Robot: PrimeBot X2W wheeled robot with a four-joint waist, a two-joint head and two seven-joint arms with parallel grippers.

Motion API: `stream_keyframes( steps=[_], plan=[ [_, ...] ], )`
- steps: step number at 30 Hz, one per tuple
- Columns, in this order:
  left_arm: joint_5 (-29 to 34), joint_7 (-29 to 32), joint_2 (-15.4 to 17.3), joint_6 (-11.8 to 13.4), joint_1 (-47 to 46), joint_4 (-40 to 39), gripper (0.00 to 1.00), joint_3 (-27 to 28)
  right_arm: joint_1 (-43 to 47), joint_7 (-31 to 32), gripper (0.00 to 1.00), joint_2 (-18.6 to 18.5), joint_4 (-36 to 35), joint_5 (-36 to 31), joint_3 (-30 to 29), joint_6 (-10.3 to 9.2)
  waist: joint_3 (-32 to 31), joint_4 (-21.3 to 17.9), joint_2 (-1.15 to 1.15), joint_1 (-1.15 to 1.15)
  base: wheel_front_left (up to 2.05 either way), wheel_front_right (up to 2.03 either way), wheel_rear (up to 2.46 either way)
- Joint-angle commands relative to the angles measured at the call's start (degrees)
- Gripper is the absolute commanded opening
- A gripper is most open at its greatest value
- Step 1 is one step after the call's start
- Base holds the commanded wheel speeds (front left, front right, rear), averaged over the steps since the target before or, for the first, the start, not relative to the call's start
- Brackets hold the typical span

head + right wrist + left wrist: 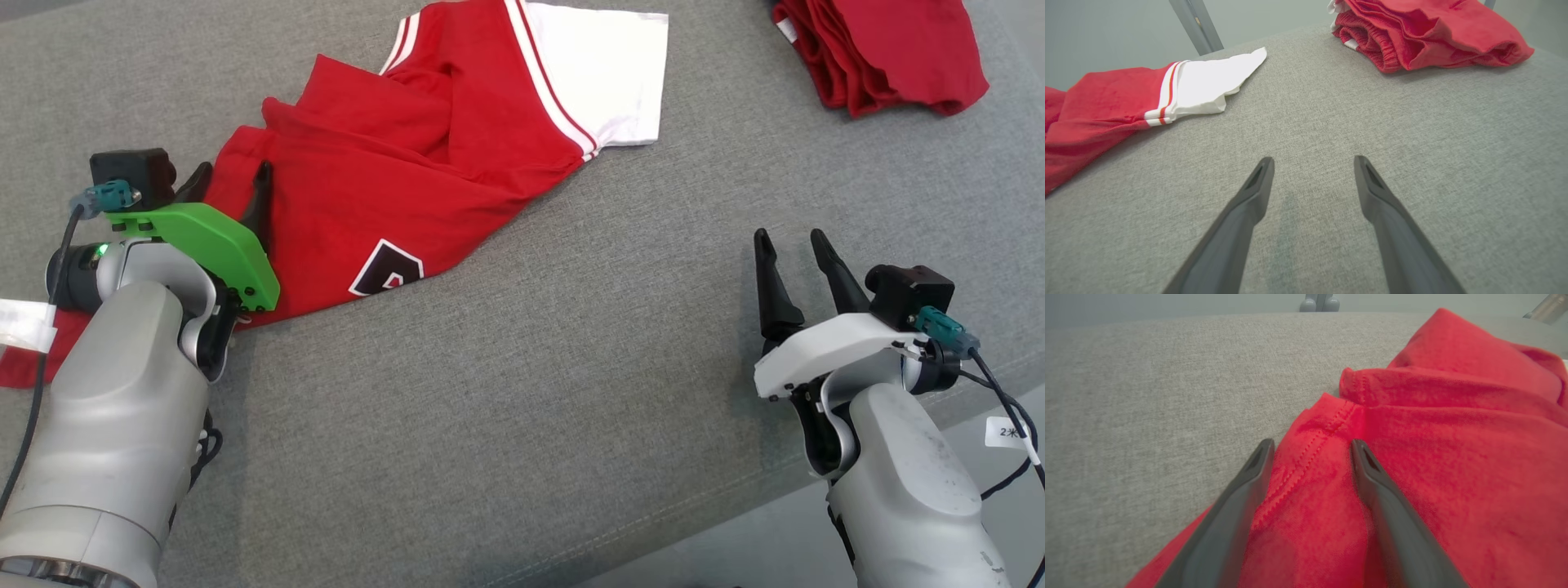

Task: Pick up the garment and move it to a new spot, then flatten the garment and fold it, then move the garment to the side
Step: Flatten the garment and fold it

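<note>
The garment point(392, 188) is laid crumpled on the left of the grey tabletop point(571, 392). The left pincer point(233, 173) is set released astride its stitched hem, evidently so that an edge can be gripped. The right pincer point(790, 238) is parked released over bare tabletop, well apart.

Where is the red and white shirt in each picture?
Head view: the red and white shirt lies upper left, under the open left gripper.
Left wrist view: the shirt covers the right and bottom.
Right wrist view: the shirt lies at the left edge.
Shared landmark: the grey fabric surface.
</note>
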Motion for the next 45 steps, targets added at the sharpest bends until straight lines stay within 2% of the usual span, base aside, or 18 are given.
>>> stream_keyframes(
  steps=[1,2,3,8,14,17,23,29,30,32,33,34,40,45],
  plan=[
    [-0.40,-0.20,0.56,-0.10,-0.60,0.33,0.45,-0.64,-0.49,-0.15,1.00,-0.06,-0.12,0.15,0.25,-0.03,0.07,0.21,0.00,0.00,0.00,0.00,0.00],
    [-0.83,-0.80,0.62,-0.10,-0.64,0.21,0.27,-1.14,-0.52,-0.15,1.00,-0.07,-0.12,0.21,0.31,-0.03,0.09,0.31,0.00,0.00,0.00,0.00,0.00],
    [-1.20,-1.21,0.72,-0.10,-0.72,0.05,0.02,-1.72,-0.59,-0.15,1.00,-0.07,-0.12,0.21,0.27,-0.03,0.11,0.42,0.00,0.00,0.00,0.00,0.00],
    [-2.53,-4.48,1.20,-0.10,-1.11,-0.75,0.00,-4.21,-0.82,-0.15,1.00,-0.07,-0.23,0.07,0.29,-0.03,0.06,0.99,0.00,0.00,0.00,0.00,0.00],
    [-0.50,-7.55,1.25,-0.10,-1.64,-2.76,0.00,-5.81,0.52,-0.15,1.00,-0.07,0.37,-0.52,-1.38,-0.03,-1.44,3.24,0.00,0.00,0.00,0.00,0.00],
    [2.70,-7.57,2.14,0.11,-0.51,-10.13,0.00,-2.68,1.02,-0.15,1.00,-0.06,0.72,-0.46,-2.37,-0.03,-2.67,5.44,0.00,0.00,0.00,0.00,0.00],
    [11.82,-7.56,0.39,0.12,9.80,-26.37,0.00,2.82,2.79,-0.15,1.00,-0.08,1.95,-0.59,-4.07,-0.03,-6.59,11.22,0.00,0.00,0.00,0.00,0.00],
    [17.14,-7.57,-1.64,-0.08,22.38,-36.09,0.00,2.68,4.37,-0.15,1.00,-0.11,2.88,-0.26,-4.71,-0.03,-10.43,16.80,0.00,0.00,0.00,0.00,0.00],
    [18.01,-7.56,-1.41,-0.10,24.64,-37.10,0.05,2.09,4.54,-0.15,1.00,-0.12,3.04,0.00,-4.31,-0.03,-10.86,17.39,0.00,0.00,0.00,0.00,0.00],
    [18.39,-7.57,-1.46,-0.07,28.74,-38.86,0.43,1.10,4.76,-0.15,1.00,-0.13,3.25,0.13,-4.07,-0.03,-11.60,18.50,0.00,0.00,0.00,0.00,0.00],
    [18.74,-7.55,-1.24,-0.07,31.04,-38.54,0.89,-0.39,4.79,-0.15,1.00,-0.13,3.41,0.33,-3.85,-0.03,-11.92,18.90,0.00,0.00,0.00,0.00,0.00],
    [18.49,-7.56,-1.32,-0.07,33.06,-38.11,1.00,-1.46,4.88,-0.15,1.00,-0.11,3.57,0.38,-3.57,-0.03,-12.24,19.21,0.00,0.00,0.00,0.00,0.00],
    [18.14,-7.58,-3.35,-0.09,40.05,-36.61,1.00,-2.21,4.40,-0.15,1.00,-0.10,3.43,-0.61,-2.69,-0.03,-13.30,20.84,0.00,0.00,0.00,0.00,0.00],
    [18.89,-7.58,-6.14,-0.09,43.29,-37.98,1.00,-0.02,0.98,-0.15,1.00,-0.20,2.99,-2.17,1.26,-0.03,-13.40,23.91,0.00,0.00,0.00,0.00,0.00]
  ],
)
